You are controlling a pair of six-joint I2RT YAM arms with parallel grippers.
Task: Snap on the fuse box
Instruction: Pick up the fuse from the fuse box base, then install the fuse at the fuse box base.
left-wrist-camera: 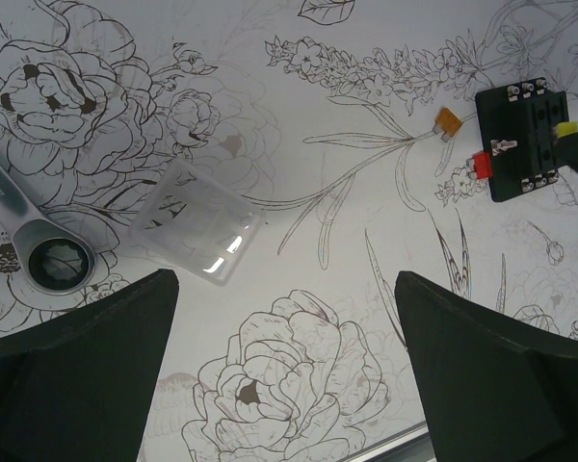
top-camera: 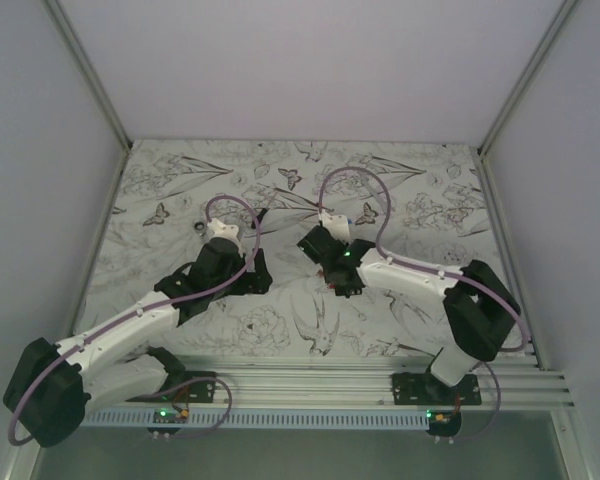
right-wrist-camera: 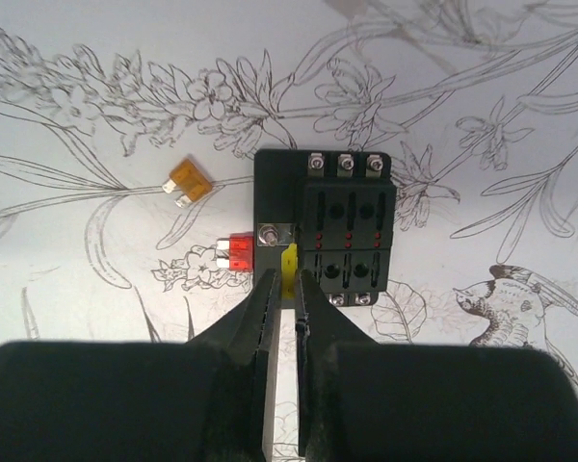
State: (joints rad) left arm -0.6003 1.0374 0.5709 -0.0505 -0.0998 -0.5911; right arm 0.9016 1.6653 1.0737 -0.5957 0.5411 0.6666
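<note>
The fuse box [right-wrist-camera: 347, 226] is a black square block lying flat on the flower-print mat, and it shows at the right edge of the left wrist view [left-wrist-camera: 525, 140]. My right gripper [right-wrist-camera: 287, 279] hangs over its near left edge, shut on a small yellow fuse [right-wrist-camera: 289, 262] that stands upright between the pads. A red fuse [right-wrist-camera: 233, 253] lies against the box's left side, and an orange fuse [right-wrist-camera: 188, 180] lies loose further left. My left gripper [left-wrist-camera: 284, 289] is open above bare mat, with nothing between its fingers. In the top view the right gripper [top-camera: 315, 245] covers the box.
A clear plastic cover [left-wrist-camera: 197, 221] lies on the mat left of the fuse box. A metal ratchet wrench [left-wrist-camera: 29, 231] lies beyond it at the far left. White walls close in the mat, and the table's front rail [top-camera: 310, 385] runs along the near edge.
</note>
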